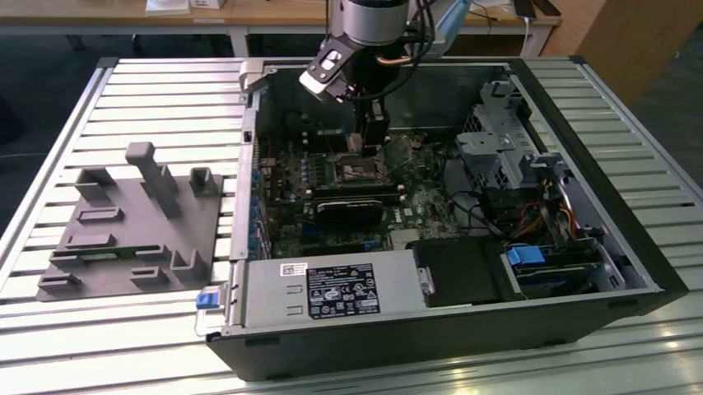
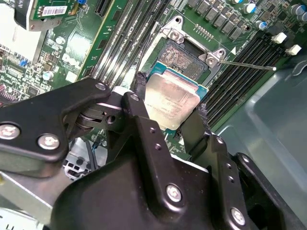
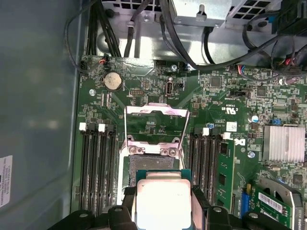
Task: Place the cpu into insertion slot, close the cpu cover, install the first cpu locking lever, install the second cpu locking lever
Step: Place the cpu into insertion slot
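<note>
cpu (image 2: 175,96) gripped by two opposite edges between the fingers of the pincer (image 3: 163,194), metal top up, roughly level. insertion slot (image 3: 149,162) uncovered, just ahead of and beneath the fingertips, its near edge overlapped by the cpu; contact or clearance between the two not determinable. cpu cover (image 3: 156,109) raised on the far side of the slot, opposite the pincer. one thin locking lever (image 2: 249,64) unlatched, projecting sideways past one finger.

probable hazards, by judgement:
- skewed or offset seating, from slight rotation of the cpu in the grip or from lateral error on the way down; likely result, bent socket contacts.
- finger contact with the memory slots (image 3: 93,163) flanking the pincer on both sides, owing to tight clearance.
- snagging on the raised cover or the lever, both close ahead of the fingertips.

surface: green motherboard (image 3: 230,110) under the pincer, densely populated, flat inside an open computer case (image 1: 615,247); loose black cables (image 3: 103,24) farther ahead of the pincer.

room: case on a slatted metal table (image 1: 143,90); grey moulded fixture (image 1: 132,222) well off to one side of the pincer; wooden desks (image 1: 275,10) behind the pincer.
</note>
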You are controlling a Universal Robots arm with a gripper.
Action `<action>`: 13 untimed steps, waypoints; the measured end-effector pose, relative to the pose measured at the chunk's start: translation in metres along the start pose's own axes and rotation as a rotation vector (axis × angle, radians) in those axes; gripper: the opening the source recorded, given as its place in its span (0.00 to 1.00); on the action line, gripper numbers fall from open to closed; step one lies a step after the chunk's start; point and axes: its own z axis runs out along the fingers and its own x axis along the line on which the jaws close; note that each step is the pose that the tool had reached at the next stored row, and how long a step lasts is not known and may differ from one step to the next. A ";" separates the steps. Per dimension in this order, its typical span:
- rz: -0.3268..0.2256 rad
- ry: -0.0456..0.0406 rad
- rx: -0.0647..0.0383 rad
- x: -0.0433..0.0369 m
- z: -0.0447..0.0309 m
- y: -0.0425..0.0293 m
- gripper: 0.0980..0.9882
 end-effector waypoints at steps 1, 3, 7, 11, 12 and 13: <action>0.004 -0.0002 0.000 0.0001 0.0015 -0.0002 0.50; 0.010 -0.0002 0.000 0.0004 0.0048 -0.0004 0.50; 0.010 -0.0003 0.001 0.0012 0.0120 -0.0007 0.50; 0.010 -0.0003 0.000 0.0019 0.0192 -0.0008 0.50; 0.010 -0.0002 0.000 0.0020 0.0210 -0.0009 0.50; 0.010 -0.0002 0.000 0.0021 0.0229 -0.0009 0.50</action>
